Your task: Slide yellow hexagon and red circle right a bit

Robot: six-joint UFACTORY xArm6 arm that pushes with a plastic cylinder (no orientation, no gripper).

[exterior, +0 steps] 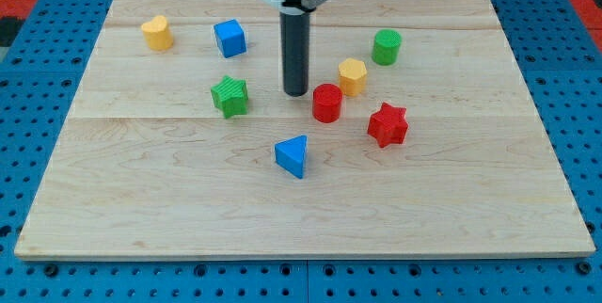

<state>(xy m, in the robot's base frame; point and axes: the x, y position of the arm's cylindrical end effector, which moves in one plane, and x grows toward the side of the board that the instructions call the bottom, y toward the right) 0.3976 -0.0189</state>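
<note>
From the view's left you find my tip (295,92), a bare rod with no pincer to open or close, standing on the table (141,190) just left of the red circle (326,103), with the yellow hexagon (353,76) touching it up-right, so a rightward push meets both.

You get bright, even light from overhead. The pale wooden counter (188,209) shows no glare, and each block casts only a small soft shadow at its base. The dark rod (295,54) shows a faint sheen. Focus is sharp throughout; edges look undistorted.
</note>
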